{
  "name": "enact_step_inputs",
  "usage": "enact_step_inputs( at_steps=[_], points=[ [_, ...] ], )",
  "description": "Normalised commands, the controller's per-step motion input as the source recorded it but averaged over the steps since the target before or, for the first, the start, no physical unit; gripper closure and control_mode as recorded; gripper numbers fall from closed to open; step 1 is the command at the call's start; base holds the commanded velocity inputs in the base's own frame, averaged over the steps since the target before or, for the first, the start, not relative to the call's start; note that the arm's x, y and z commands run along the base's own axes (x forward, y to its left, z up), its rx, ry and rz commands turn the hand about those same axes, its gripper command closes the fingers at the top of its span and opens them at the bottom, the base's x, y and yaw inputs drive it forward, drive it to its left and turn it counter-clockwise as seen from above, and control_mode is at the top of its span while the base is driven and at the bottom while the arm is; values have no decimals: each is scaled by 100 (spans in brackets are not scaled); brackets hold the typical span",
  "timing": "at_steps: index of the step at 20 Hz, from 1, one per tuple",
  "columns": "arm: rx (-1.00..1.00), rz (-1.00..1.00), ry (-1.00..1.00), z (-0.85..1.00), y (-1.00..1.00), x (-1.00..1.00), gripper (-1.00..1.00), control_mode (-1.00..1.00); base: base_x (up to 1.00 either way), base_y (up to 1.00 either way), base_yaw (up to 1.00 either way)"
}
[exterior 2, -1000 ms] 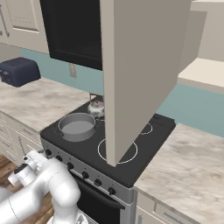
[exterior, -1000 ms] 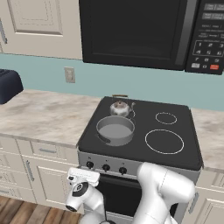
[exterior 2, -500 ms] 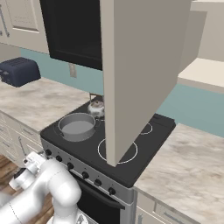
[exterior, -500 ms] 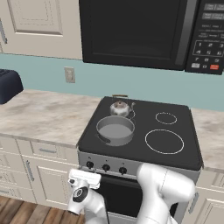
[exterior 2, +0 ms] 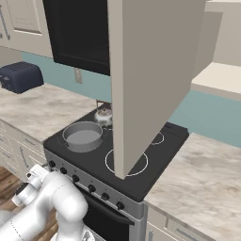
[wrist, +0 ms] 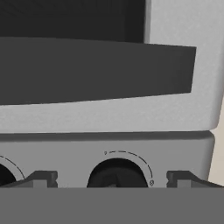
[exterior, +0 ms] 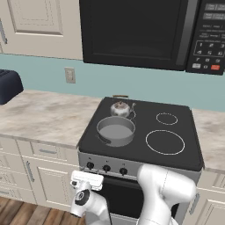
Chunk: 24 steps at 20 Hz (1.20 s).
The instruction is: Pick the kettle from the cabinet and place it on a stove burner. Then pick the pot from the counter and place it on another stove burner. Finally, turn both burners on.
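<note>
The small silver kettle (exterior: 121, 107) (exterior 2: 103, 114) stands on the back-left stove burner of the black cooktop. Just in front of it, the wide grey pot (exterior: 115, 130) (exterior 2: 83, 135) sits on the front-left burner. Two ringed burners (exterior: 165, 142) on the right are bare. My gripper (exterior: 88, 176) (wrist: 113, 179) hangs low in front of the stove's control panel, open. In the hand view a dark knob (wrist: 117, 174) sits between the fingertips (wrist: 41, 178), with a gap on each side. The cabinet shelf (exterior 2: 219, 75) is bare.
A row of knobs (exterior: 106, 168) runs along the stove front above the oven door. The open cabinet door (exterior 2: 150, 70) hangs over the cooktop's right half. A dark toaster (exterior 2: 21, 76) stands on the counter (exterior: 44, 114) to the left. A microwave (exterior: 140, 30) hangs above the stove.
My hand has levelled out and crept slightly right, in front of the knob panel. Kettle and pot have not moved. The jaws have stayed wide.
</note>
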Motion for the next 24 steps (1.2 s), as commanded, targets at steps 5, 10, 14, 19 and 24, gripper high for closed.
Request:
enact_step_inputs(
  at_steps=[5,10,14,19,24],
  points=[
    [-4,0,0,1,0,12,-100,-100,0,0,0],
    [-2,0,0,0,0,10,-100,-100,0,0,0],
    [-2,0,0,0,0,18,100,-100,0,0,0],
    [-1,0,0,0,0,14,100,-100,0,0,0],
    [-1,0,0,0,1,12,100,-100,0,0,0]
  ],
)
